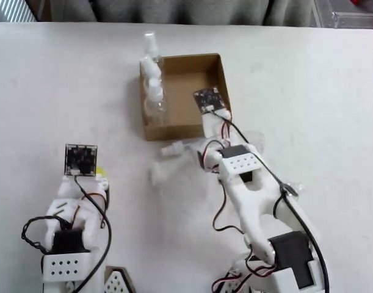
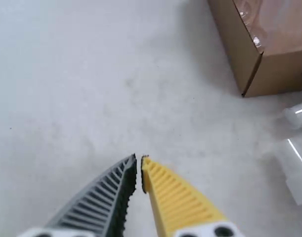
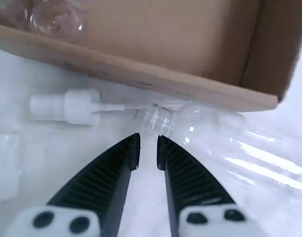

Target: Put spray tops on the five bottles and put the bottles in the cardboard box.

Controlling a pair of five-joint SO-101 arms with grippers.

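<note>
The cardboard box (image 1: 187, 79) stands at the table's far middle, with several clear bottles (image 1: 154, 82) topped with white spray heads along its left wall. Just in front of the box a clear bottle (image 3: 215, 129) lies on its side. A white spray top (image 3: 66, 106) lies at its neck, its thin tube reaching into the mouth. My right gripper (image 3: 147, 148) hovers over that neck, slightly open and holding nothing. My left gripper (image 2: 139, 163) is shut and empty above bare table, left of the box corner (image 2: 254, 64).
Another clear plastic piece (image 3: 3, 165) lies beside the spray top, also seen as a pale shape (image 1: 162, 174) in front of the box. The left arm (image 1: 76, 201) sits at the near left. Open table surrounds the box on both sides.
</note>
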